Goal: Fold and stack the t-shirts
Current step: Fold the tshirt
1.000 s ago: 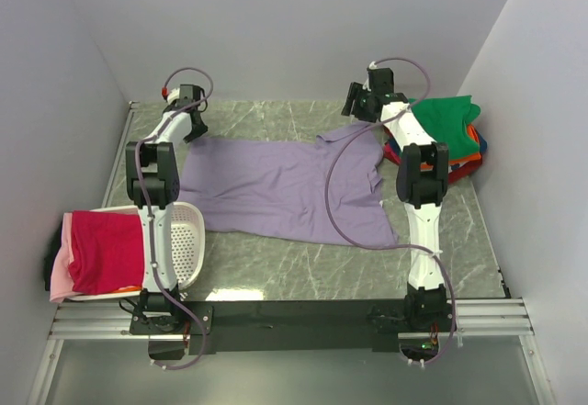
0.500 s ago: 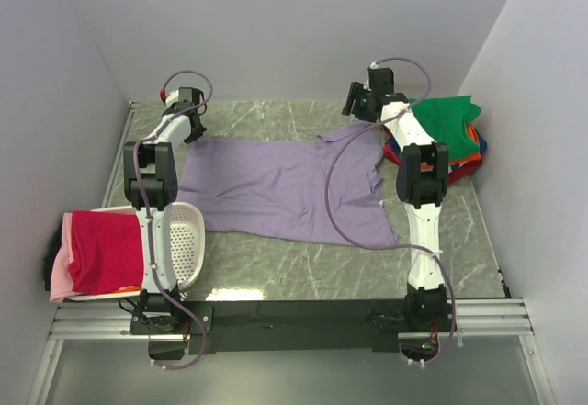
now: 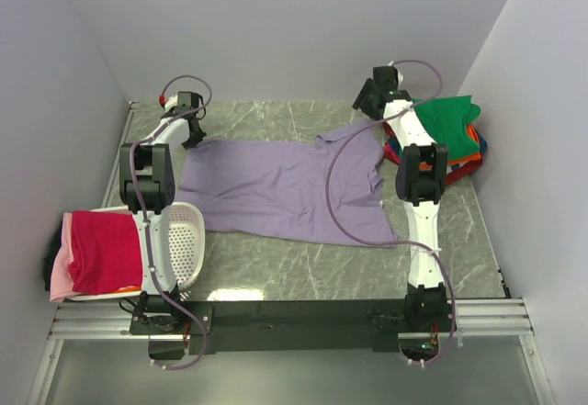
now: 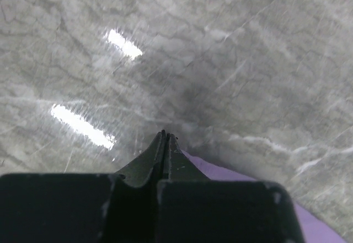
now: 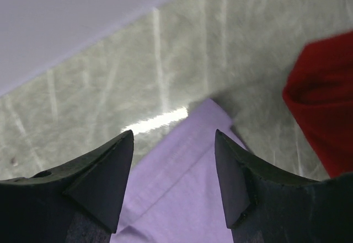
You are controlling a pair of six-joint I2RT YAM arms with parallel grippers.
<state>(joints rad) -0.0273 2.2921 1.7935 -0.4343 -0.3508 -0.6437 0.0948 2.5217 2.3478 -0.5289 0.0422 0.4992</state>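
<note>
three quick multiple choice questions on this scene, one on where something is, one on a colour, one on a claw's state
1. Where does the white perforated plastic basket sit?
A) at the near left edge of the grey marble table
B) in the far right corner
C) in the centre

2. Which colour tops the shirt stack at the far right?
A) orange
B) green
C) lavender

3. How is the right claw?
A) shut on cloth
B) open
C) out of view

Key:
1 A, the top view shows it at the near left edge.
2 B, the green t-shirt lies over the orange, blue and red layers.
3 B, its wrist view shows a wide gap between the fingers, above the lavender t-shirt.
</note>
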